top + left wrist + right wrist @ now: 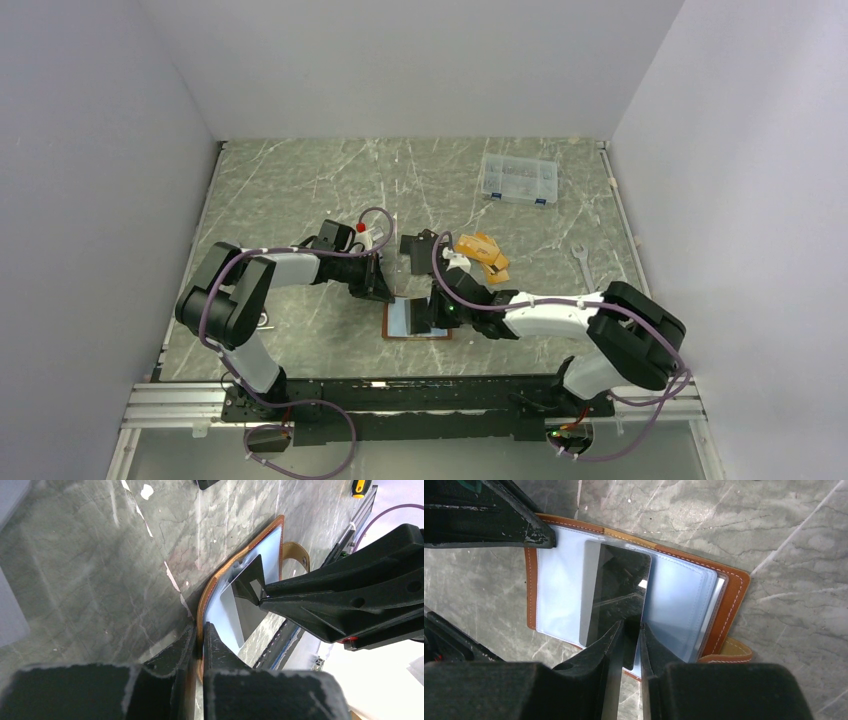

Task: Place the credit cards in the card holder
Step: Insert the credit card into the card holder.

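Observation:
The card holder [400, 321], a tan-brown leather wallet, lies open on the table in front of the arms, its clear inner pockets facing up [730, 600]. My left gripper [383, 287] is shut on the holder's leather edge [201, 630]. My right gripper's fingertips, slightly apart, rest on a black credit card [621, 587], and the far end of the card sits inside a clear pocket. In the left wrist view the right gripper [260, 594] touches that card [245, 612], which lies in the holder [216, 580]. Loose orange-gold cards [482, 255] and black cards [418, 243] lie behind the holder. Silver-grey cards show in part by the left gripper.
A clear plastic compartment box [518, 180] stands at the back right. A wrench [583, 265] lies at the right. A yellow-handled tool [359, 487] shows at the top of the left wrist view. White walls close the table on three sides.

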You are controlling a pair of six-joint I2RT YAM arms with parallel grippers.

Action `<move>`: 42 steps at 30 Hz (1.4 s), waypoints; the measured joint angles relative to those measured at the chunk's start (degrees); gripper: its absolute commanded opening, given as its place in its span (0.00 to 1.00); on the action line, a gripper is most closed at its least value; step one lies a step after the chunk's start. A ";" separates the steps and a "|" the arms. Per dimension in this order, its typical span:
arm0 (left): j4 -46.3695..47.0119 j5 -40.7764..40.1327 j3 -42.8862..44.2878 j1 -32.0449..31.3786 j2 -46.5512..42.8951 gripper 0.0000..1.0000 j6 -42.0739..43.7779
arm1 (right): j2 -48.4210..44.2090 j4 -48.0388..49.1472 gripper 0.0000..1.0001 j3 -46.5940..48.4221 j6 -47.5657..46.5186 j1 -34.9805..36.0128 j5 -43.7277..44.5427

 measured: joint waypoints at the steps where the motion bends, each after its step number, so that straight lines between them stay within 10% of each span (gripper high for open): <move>1: 0.00 0.00 0.00 0.00 0.00 0.13 0.02 | 0.22 0.09 0.19 0.13 0.00 0.02 0.00; 14: -0.04 -1.14 0.00 0.00 0.00 0.28 0.28 | 4.00 2.23 0.16 2.54 -0.28 0.63 -1.36; 42: 0.04 -1.53 0.00 -0.39 0.00 0.26 0.26 | 9.03 10.16 0.36 4.74 -7.87 2.19 -14.71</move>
